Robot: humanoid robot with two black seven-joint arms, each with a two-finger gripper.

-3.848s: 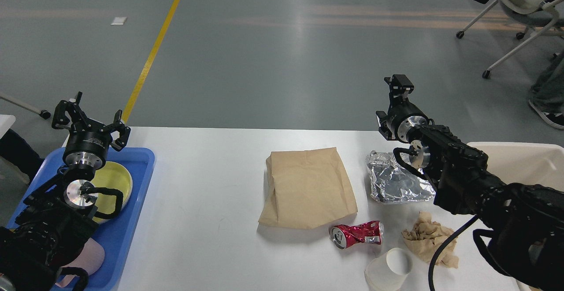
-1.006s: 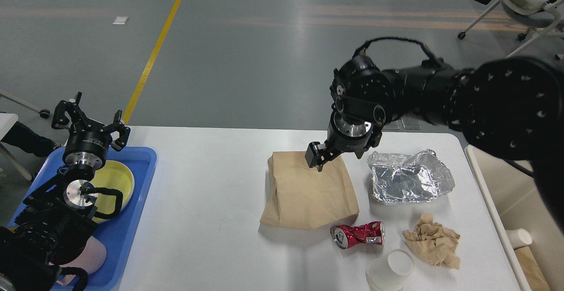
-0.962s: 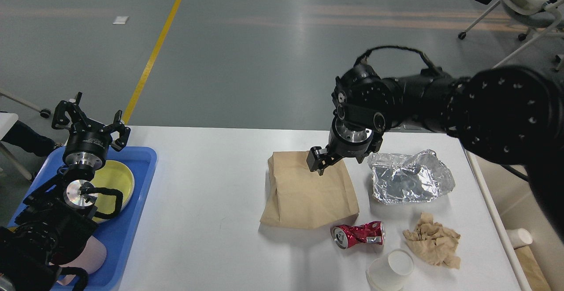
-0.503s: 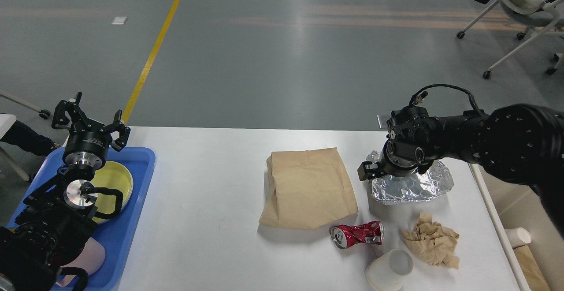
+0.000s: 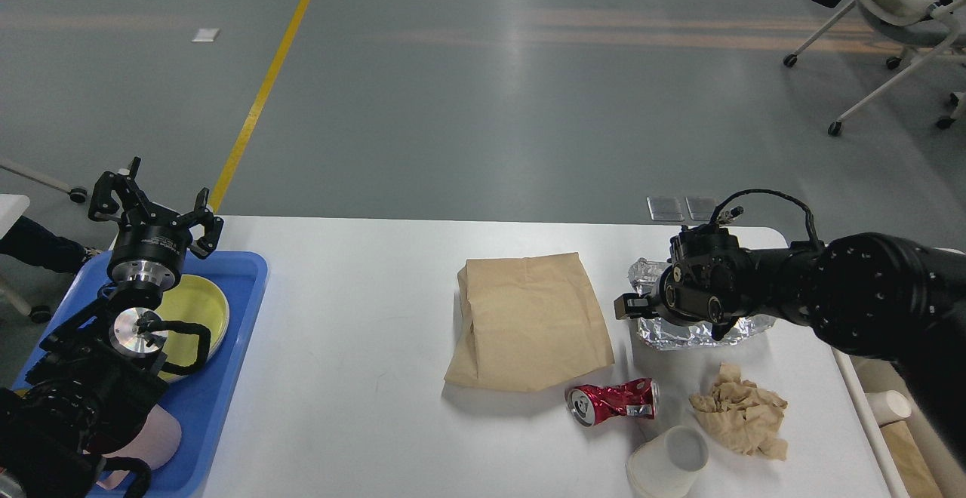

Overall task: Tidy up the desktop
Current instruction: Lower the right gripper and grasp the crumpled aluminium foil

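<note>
- No brand name or other writing can be read anywhere; the crushed red can [image 5: 612, 401] shows only white markings too small to make out.
- The left gripper [image 5: 155, 204] is raised over the far end of the blue tray [image 5: 226, 377], its two fingers spread wide apart with nothing between them.
- The right gripper [image 5: 629, 307] sits low at the left edge of the crumpled foil [image 5: 698, 324], seen dark and end-on, so whether its jaws are parted or closed cannot be told, nor whether it has hold of the foil.
- The desktop [image 5: 355, 377] fills the lower middle of the head view, with the blue tray on its left end.
- A yellow plate [image 5: 198, 309] lies in the tray, partly hidden by the left arm.
- The brown paper bag [image 5: 528, 321] lies flat near the centre, just left of the foil.
- The can lies on its side in front of the bag; a white paper cup [image 5: 668, 462] stands near it, beside a crumpled brown napkin [image 5: 743, 409].
</note>
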